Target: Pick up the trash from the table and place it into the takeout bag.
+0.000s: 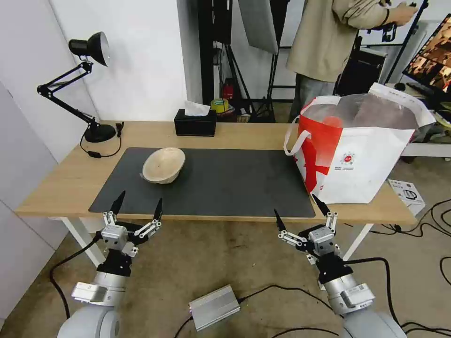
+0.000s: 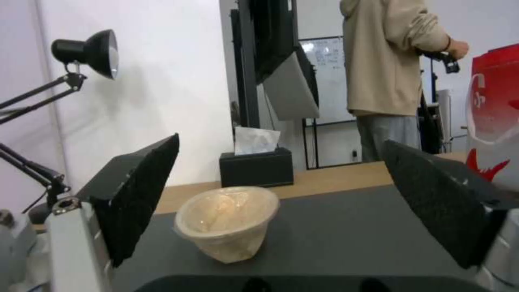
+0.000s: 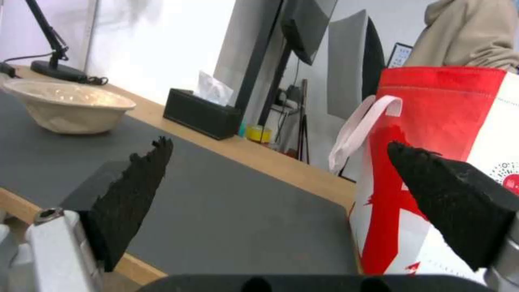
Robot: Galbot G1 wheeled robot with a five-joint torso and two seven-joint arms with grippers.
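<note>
A shallow beige bowl [image 1: 164, 165] stands upright on the dark grey mat [image 1: 225, 188] of the light-wood table [image 1: 61, 183]; it is the piece of trash in sight, also seen as the beige bowl [image 2: 227, 221] and beige bowl [image 3: 67, 105]. The red-and-white takeout bag [image 1: 357, 150] stands open at the table's right end, its foil lining showing; the takeout bag [image 3: 449, 162] fills one side of the right wrist view. My left gripper [image 1: 137, 205] is open, raised at the table's front edge, in front of the bowl. My right gripper [image 1: 300, 209] is open near the bag's front corner.
A black tissue box [image 1: 195, 123] sits at the table's back edge and a black desk lamp [image 1: 89, 84] at the back left. On the floor lie a silver box [image 1: 214, 307] and cables. A person stands behind the table by the bag.
</note>
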